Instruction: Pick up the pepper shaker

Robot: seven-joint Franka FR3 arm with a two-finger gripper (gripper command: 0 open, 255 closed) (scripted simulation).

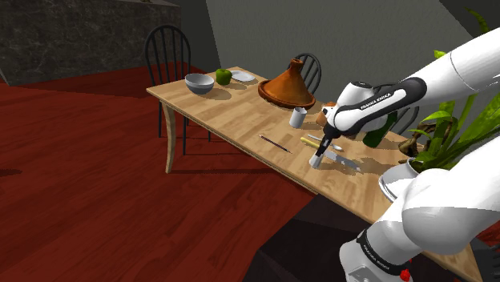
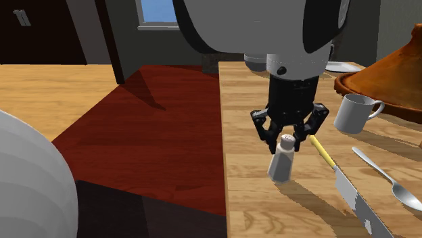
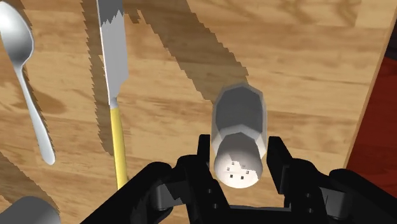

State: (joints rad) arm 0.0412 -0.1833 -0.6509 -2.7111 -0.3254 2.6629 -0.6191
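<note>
Near the table's (image 2: 270, 216) edge beside the red floor (image 2: 155, 135), the white pepper shaker (image 2: 280, 165) stands a little tilted, close to a yellow-handled knife (image 2: 345, 189). The black end effector (image 2: 287, 143) is clamped on its perforated cap, one finger at each side. On the arm (image 1: 377, 104) is written "FRANKA EMIKA".

I see a wooden table (image 1: 232, 116) on a dark red floor (image 1: 80, 176), two black chairs (image 1: 167, 48) beside it, grey walls (image 1: 336, 28), and one window (image 2: 157, 12).
</note>
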